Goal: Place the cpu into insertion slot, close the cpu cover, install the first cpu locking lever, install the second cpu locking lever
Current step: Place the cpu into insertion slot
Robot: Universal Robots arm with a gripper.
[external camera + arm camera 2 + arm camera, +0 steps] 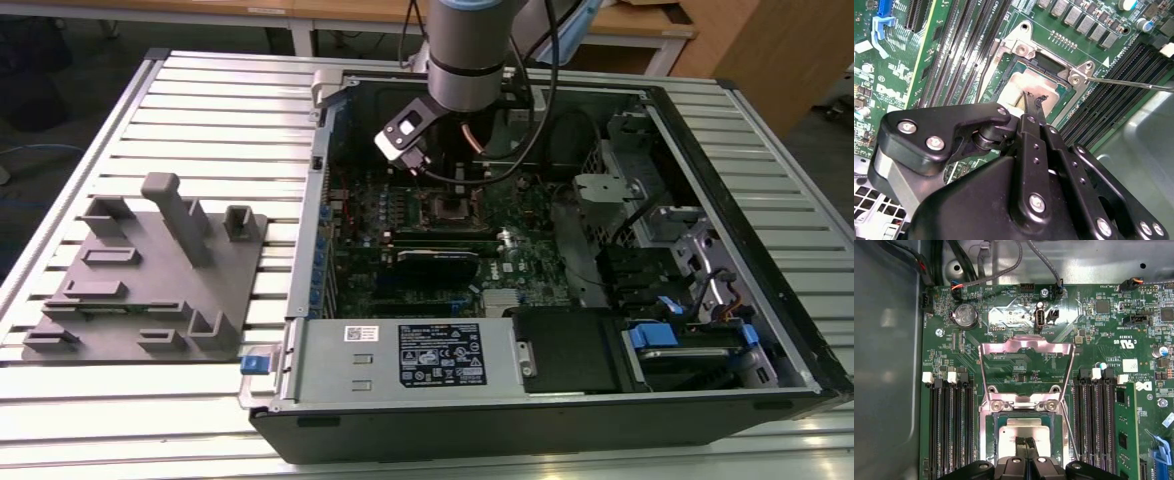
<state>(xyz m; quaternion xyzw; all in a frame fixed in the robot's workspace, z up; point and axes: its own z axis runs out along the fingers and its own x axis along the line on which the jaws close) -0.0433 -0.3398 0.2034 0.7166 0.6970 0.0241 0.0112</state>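
First wrist view: the gripper [1026, 442] is seen with its fingers pressed together and nothing pinched between them. The tips are set on or just above the pale top of the cpu [1024, 427]; contact cannot be confirmed. The cpu is found lying flat and square inside the slot [1046, 62], as is also shown in the second wrist view. The cover [1026, 346] is noted swung up and open, hinged at the slot's edge and not yet lowered over the chip. One lever [1129, 82], a thin wire rod, is seen running out from the slot's corner and is judged unlatched. The cpu is judged light, rigid and smooth-topped, with delicate contacts beneath it in the slot. Side loads are to be avoided, and it is best taken by opposite edges or pressed only lightly from above. The cover is judged thin, stiff sheet metal, best pushed at its free bar.
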